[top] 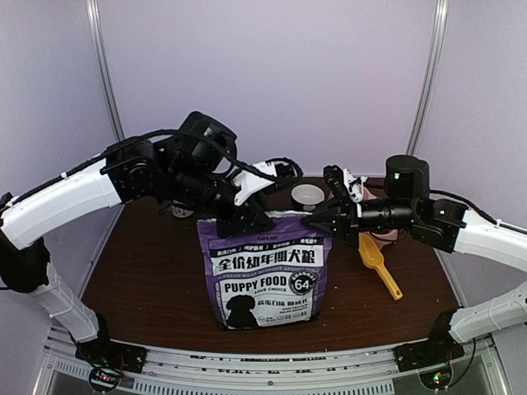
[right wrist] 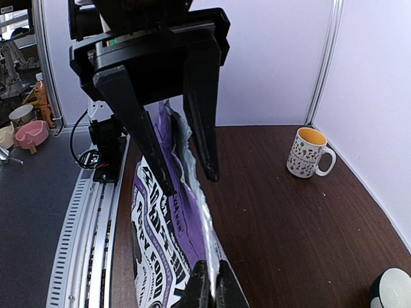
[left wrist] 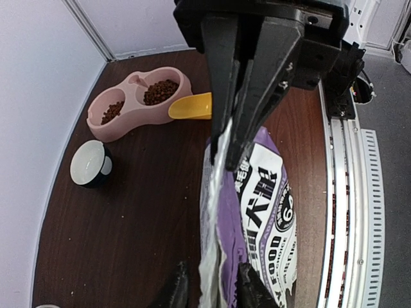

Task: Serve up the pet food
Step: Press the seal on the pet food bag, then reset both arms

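1. A dark brown table (top: 148, 280) fills the overhead view, with pale walls on three sides.
2. A purple PUPPY FOOD bag (top: 263, 276) stands upright near the middle of the table. A black dog picture is on its front, and the torn top edge shows a silver lining.
3. The left gripper (left wrist: 229, 154) reaches in from the left. Its fingers are clamped together on the left end of the bag's top edge.
4. The right gripper (right wrist: 191, 185) reaches in from the right. Its fingers are spread apart on either side of the other end of that edge. The views are too unclear to say whether either finger touches the bag.
5. A pink double bowl (left wrist: 133, 106) sits toward the back right of the table, behind the bag.
6. A yellow scoop (left wrist: 191, 106) lies on the table to the right of the bag, with its cup end just beside the pink bowl.
7. A white patterned mug (right wrist: 307, 153) with a yellow inside stands at the back left, near the wall.
8. A small black bowl (left wrist: 103, 168) with a white inside stands behind the bag, near the back wall.
9. Brown kibble (left wrist: 160, 92) lies in both compartments of the pink bowl, more in one than in the other.
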Available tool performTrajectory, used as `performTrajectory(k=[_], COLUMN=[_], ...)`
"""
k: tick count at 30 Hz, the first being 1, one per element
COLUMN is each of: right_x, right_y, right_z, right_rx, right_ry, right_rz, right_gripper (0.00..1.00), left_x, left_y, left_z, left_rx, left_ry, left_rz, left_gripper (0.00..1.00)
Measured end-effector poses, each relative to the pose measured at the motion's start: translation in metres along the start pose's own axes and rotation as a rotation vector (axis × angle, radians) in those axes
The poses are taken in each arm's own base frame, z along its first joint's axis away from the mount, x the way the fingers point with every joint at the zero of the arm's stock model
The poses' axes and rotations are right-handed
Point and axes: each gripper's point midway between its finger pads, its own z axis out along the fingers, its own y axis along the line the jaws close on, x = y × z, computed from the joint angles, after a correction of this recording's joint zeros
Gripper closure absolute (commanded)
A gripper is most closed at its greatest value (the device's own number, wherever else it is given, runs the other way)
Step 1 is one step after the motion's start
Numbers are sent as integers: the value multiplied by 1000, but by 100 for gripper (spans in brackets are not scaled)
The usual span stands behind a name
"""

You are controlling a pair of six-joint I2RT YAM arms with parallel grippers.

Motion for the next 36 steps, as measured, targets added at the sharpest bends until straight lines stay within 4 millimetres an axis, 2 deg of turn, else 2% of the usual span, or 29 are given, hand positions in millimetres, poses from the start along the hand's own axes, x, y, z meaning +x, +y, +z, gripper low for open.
performTrajectory(k=[3,6,16,19,20,21,23,29,33,36], right_x=[0,1,0,1,1,1,0,-11,-19,-33], right_y=[1,2,2,-1,-2,-3,-6,-12,-11,-14], right_z=[-2,-3,-4,-5,-5,-5,-7,-18,-25,-33], right_rx=[1,2,6,24,31,40,65,129,139,164], right_ry=[-5,-7,-11,-9,-9,-8,-8,-39,-53,-85], right_rz=[0,1,6,15,20,27,46,93,133,175], right_gripper=[100,100,100,99,89,74,50,22,14,12], left_x=[-4,-4,-6,-6,-6,-9,-13,-26,-43,-52], left_y=[0,-2,-4,-1,1,3,7,11,16,24], left_z=[11,21,23,23,23,22,19,-3,-20,-30], left_rx=[15,32,46,30,20,9,-17,-55,-76,-108], left_ry=[-7,-2,-8,-6,-8,-17,-42,-128,-205,-247], left_rz=[-5,-13,-14,-16,-13,-13,-17,-56,-97,-144], left_gripper=[84,100,100,56,44,35,22,16,12,10])
